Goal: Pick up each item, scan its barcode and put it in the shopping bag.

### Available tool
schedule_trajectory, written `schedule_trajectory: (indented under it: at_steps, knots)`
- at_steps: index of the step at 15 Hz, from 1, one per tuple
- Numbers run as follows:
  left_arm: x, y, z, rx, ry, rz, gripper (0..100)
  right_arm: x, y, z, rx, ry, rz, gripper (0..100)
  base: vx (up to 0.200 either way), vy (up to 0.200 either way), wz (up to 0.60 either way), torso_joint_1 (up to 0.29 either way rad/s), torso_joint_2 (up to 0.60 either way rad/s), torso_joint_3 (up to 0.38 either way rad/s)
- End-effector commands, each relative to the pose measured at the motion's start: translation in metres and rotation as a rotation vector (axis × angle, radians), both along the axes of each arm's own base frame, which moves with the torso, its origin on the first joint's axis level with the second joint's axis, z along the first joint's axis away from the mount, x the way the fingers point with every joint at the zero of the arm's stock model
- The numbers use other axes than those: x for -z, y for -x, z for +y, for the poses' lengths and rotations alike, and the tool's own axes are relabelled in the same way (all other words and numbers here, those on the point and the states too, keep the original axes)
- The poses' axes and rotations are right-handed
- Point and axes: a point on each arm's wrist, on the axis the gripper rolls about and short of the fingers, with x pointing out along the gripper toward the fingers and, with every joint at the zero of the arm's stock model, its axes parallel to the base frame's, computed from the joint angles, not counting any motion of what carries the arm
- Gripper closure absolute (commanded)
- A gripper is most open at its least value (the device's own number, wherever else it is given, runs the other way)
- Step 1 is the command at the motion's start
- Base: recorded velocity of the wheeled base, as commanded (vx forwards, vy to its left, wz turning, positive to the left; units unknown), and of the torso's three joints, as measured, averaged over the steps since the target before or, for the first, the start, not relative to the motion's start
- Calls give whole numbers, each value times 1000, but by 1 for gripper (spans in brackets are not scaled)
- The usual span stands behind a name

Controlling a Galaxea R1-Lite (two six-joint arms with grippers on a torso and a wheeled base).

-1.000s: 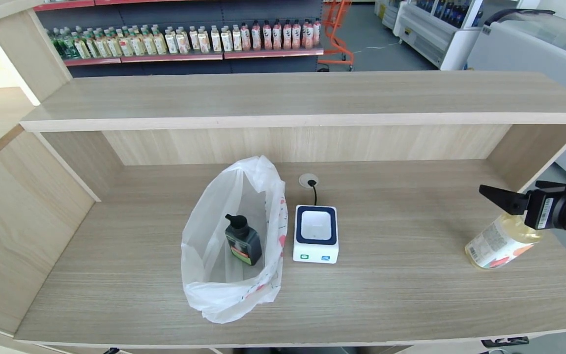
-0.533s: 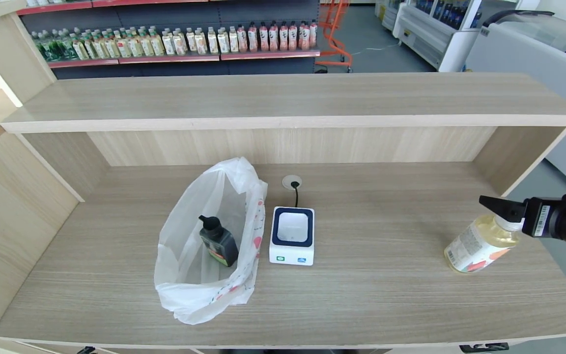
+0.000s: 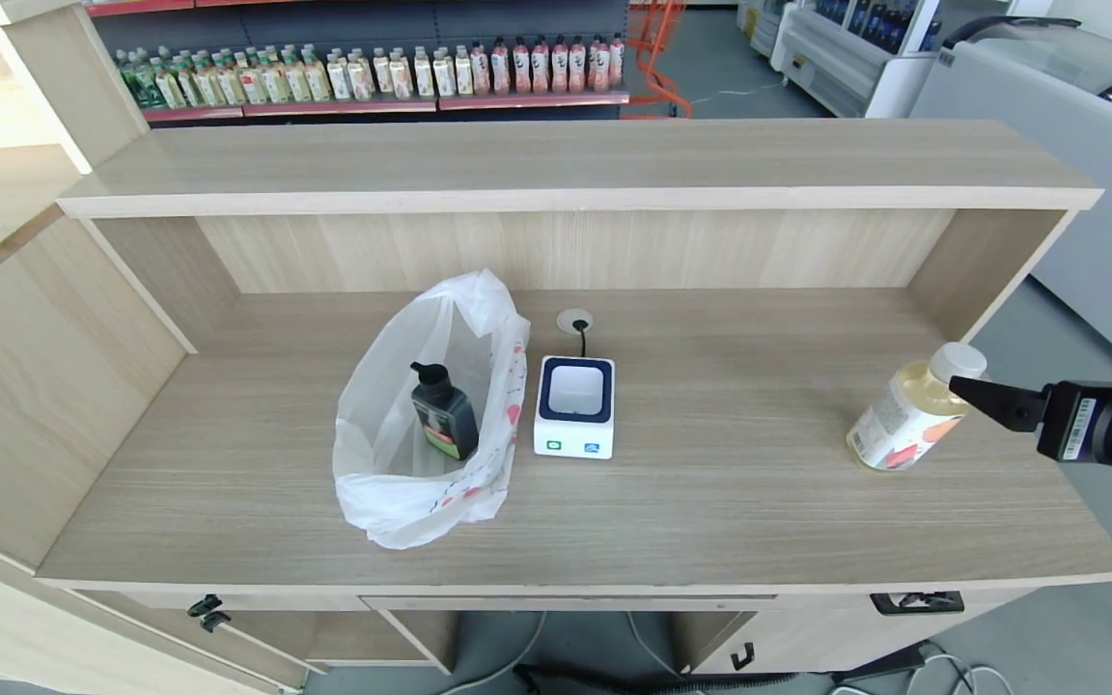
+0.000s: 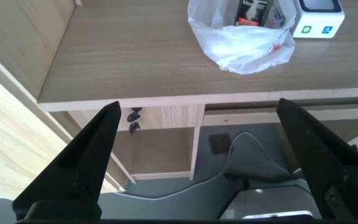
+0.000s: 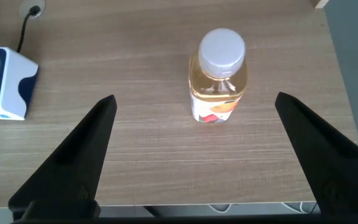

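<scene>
A clear bottle of yellow liquid (image 3: 911,415) with a white cap stands upright near the counter's right end. My right gripper (image 3: 973,393) hovers just right of its neck, open, with the bottle (image 5: 219,81) ahead of the two spread fingers and nothing held (image 5: 196,99). A white shopping bag (image 3: 392,473) lies open left of centre with a dark pump bottle (image 3: 443,422) inside. The white and blue scanner (image 3: 575,407) sits beside the bag. My left gripper (image 4: 199,107) hangs open higher than the counter's front edge, short of the bag (image 4: 241,40).
The wooden counter (image 3: 710,502) has a raised ledge (image 3: 575,164) behind and side walls at left and right. A cord runs from the scanner to a cable hole (image 3: 574,321). The yellow bottle stands close to the right wall (image 3: 990,261).
The head camera has shifted. Measured against the yellow bottle, my right gripper has drawn back to the right, uncovering the white cap.
</scene>
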Motion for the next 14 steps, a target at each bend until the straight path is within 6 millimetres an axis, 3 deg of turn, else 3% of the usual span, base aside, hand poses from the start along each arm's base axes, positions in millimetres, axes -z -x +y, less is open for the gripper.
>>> schedule_trajectory:
  at_steps: [1, 2, 12, 14]
  knots:
    - [0, 0, 0, -1, -2, 1, 0, 0, 0, 0, 0, 0, -1, 0, 0, 0, 0, 0, 0, 0]
    - [0, 0, 0, -1, -2, 1, 0, 0, 0, 0, 0, 0, 0, 0, 0, 0, 0, 0, 0, 0]
    - [0, 0, 0, -1, 0, 2, 0, 11, 2, -2, 42, -104, 94, 0, 0, -200, 0, 5, 0, 3]
    - [0, 0, 0, -1, -2, 1, 0, 12, 0, 7, 13, -173, 105, 0, 0, 0, 0, 0, 0, 0]
